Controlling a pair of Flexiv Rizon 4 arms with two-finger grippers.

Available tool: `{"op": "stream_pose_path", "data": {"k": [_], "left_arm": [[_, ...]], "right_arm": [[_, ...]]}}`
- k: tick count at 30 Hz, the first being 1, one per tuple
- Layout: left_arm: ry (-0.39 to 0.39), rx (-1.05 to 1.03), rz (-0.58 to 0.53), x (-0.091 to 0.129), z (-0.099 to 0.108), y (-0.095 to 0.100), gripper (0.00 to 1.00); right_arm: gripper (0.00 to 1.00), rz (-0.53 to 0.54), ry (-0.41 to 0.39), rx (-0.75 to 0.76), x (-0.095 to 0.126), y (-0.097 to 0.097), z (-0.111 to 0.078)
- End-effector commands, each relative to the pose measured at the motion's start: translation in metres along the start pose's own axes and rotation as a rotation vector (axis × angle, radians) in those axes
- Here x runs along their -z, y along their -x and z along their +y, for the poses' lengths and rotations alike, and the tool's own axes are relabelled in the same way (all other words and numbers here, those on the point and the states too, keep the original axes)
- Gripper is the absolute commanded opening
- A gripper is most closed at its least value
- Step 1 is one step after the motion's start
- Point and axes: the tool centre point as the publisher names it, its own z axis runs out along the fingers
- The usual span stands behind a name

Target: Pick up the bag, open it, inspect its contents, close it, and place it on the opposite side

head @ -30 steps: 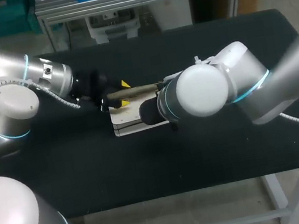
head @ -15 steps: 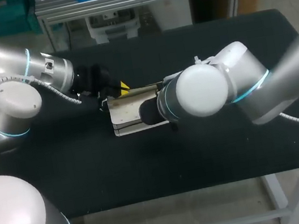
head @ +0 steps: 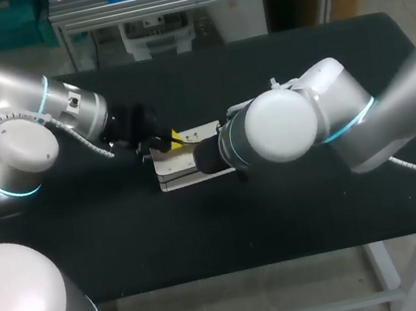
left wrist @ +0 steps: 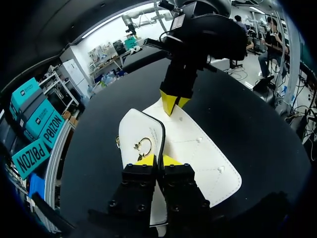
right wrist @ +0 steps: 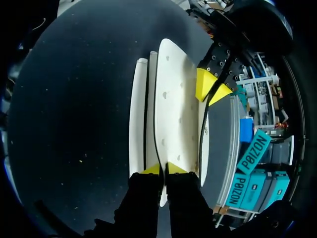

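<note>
Black table (head: 282, 215) is carrying a white bag (head: 182, 168); left gripper (left wrist: 157, 159) is pinching its flap edge, right gripper (right wrist: 163, 168) is clamping the bag's opposite end.

We count one white bag (head: 179, 165), one gold ring clasp (left wrist: 142, 145) on it, one black table (head: 205, 232). Two arms of ours: left arm (head: 33, 113), right arm (head: 330, 119). Two grippers: left gripper (left wrist: 158, 159), right gripper (right wrist: 164, 168). Two yellow tips (left wrist: 171, 160) each, four in all

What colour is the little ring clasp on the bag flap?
The ring clasp is gold, on the white bag; clearest in the left wrist view.
</note>
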Motion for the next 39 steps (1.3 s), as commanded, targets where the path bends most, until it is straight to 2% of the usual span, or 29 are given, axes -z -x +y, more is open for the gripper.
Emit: {"op": "stream_pose_path", "data": {"k": [1,7,8,11,12,18,21,23,29,35,36,37,38,39], "left_arm": [[-0.016,0.013,0.011,-0.011,0.009,-0.003,0.00],[-0.027,0.024,0.013,-0.011,0.013,-0.007,0.00],[-0.031,0.028,0.019,-0.009,0.014,-0.008,0.04],[-0.025,0.025,0.019,-0.007,0.014,-0.010,0.29],[-0.025,0.023,0.018,-0.006,0.015,-0.010,0.30],[-0.027,0.011,-0.025,0.002,0.015,-0.004,0.23],[-0.024,0.004,-0.038,0.003,0.014,0.001,0.13],[-0.018,-0.003,-0.045,0.003,0.014,0.003,0.00],[-0.014,-0.007,-0.017,0.000,0.013,0.004,0.00],[-0.002,-0.022,0.071,-0.009,0.015,-0.009,0.00],[0.002,-0.021,0.080,-0.011,0.017,-0.011,0.05],[0.002,-0.015,0.081,-0.013,0.018,-0.012,0.22],[-0.001,-0.009,0.082,-0.014,0.019,-0.012,0.29],[-0.006,-0.003,0.078,-0.014,0.020,-0.012,0.31]], "right_arm": [[0.00,-0.005,-0.002,-0.001,-0.003,0.000,0.001],[0.00,-0.005,-0.002,-0.001,-0.003,0.000,0.001],[0.00,-0.005,-0.002,-0.001,-0.003,0.000,0.001],[0.00,-0.005,-0.002,-0.001,-0.003,0.000,0.001],[0.00,-0.005,-0.002,-0.001,-0.003,0.000,0.001],[0.00,-0.005,-0.002,-0.001,-0.003,0.000,0.001],[0.00,-0.005,-0.002,-0.001,-0.003,0.000,0.001],[0.00,-0.005,-0.002,-0.001,-0.003,0.000,0.001],[0.00,-0.005,-0.002,-0.001,-0.003,0.000,0.001],[0.00,-0.005,-0.002,-0.001,-0.003,0.000,0.001],[0.00,-0.005,-0.002,-0.001,-0.003,0.000,0.001],[0.00,-0.005,-0.002,-0.001,-0.003,0.000,0.001],[0.00,-0.005,-0.002,-0.001,-0.003,0.000,0.001],[0.00,-0.005,-0.002,-0.001,-0.003,0.000,0.001]]}}
